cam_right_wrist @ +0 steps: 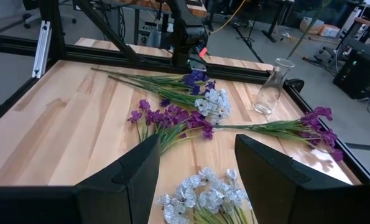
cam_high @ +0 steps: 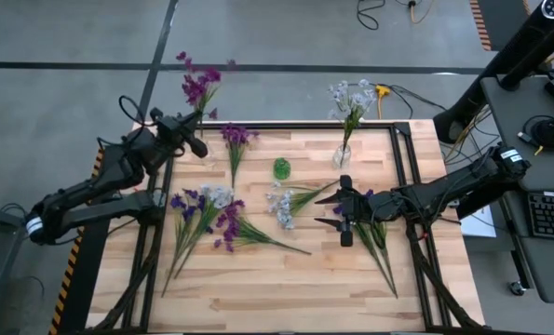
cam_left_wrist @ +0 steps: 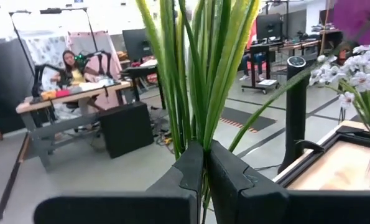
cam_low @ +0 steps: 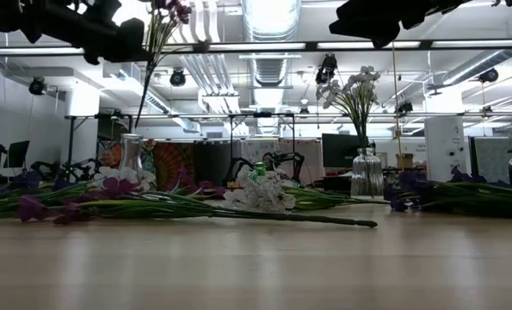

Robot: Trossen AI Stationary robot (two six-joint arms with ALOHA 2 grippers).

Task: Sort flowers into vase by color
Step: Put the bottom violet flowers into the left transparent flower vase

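1. The left gripper point(cam_high: 200, 146) hangs over the far left corner of the desk point(cam_high: 258, 288), its fingers point(cam_left_wrist: 191, 177) pressed together on the green stems of a magenta sprig point(cam_high: 199, 88) whose blossoms stand up past the desk's far edge.
2. An empty clear vase point(cam_right_wrist: 269, 94) stands just beside that gripper, at the far left of the desk; the held stems rise above it in the low view, and whether their ends are inside its neck I cannot tell.
3. A second clear vase point(cam_high: 342, 154) stands at the far right of the desk and holds pale white-blue flowers point(cam_high: 353, 96).
4. The right gripper point(cam_high: 344, 213) hovers over the desk on the near side of that second vase, its fingers point(cam_right_wrist: 125, 177) apart about halfway and holding nothing.
5. A white-blue sprig point(cam_high: 281, 207) lies flat on the desk just beside the right gripper, toward the desk's middle.
6. A small green object point(cam_high: 281, 168) sits near the middle of the desk, between the two vases.
7. A single magenta sprig point(cam_high: 236, 140) lies near the empty vase, blossoms toward the far edge.
8. A mixed heap point(cam_high: 207, 216) of blue-violet, white-blue and magenta sprigs lies on the left half of the desk, on the near side of the empty vase.
9. More sprigs with dark violet blossoms point(cam_high: 377, 237) lie under the right arm, stems pointing to the near edge.
10. A person point(cam_left_wrist: 69, 65) sits at a table in the room beyond.
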